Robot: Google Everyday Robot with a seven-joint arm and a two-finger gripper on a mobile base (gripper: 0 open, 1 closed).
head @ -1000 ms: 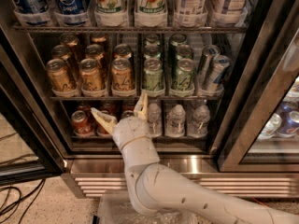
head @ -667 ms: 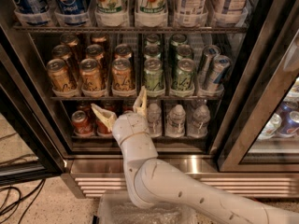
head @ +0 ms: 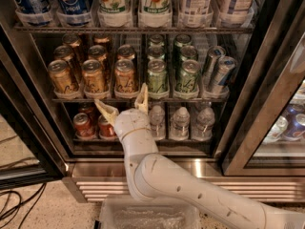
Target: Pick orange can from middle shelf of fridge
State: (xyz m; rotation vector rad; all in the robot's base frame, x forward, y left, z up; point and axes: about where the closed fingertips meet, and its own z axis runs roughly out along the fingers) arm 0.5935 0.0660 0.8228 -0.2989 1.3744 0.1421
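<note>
The fridge (head: 19, 123) stands open, with a black door frame. Several orange cans stand on the left of the middle shelf (head: 190, 99), in rows going back. The front right orange can (head: 125, 77) is just above my gripper. My gripper (head: 125, 102) is open, its two pale fingers spread in a V. One fingertip (head: 142, 92) reaches the shelf rail beside that can, the other fingertip (head: 101, 105) lies lower left. It holds nothing. The white arm (head: 157, 175) rises from the lower right.
Pale green cans (head: 157, 78) and slim silver cans (head: 217, 73) fill the rest of the middle shelf. Cans (head: 112, 4) stand on the top shelf. Red cans (head: 83, 125) and water bottles (head: 180, 123) sit on the bottom shelf. The steel base ledge (head: 200, 168) runs below. Cables (head: 14, 206) lie lower left.
My gripper has moved slightly up and toward the middle shelf rail, still open. The cans have not moved.
</note>
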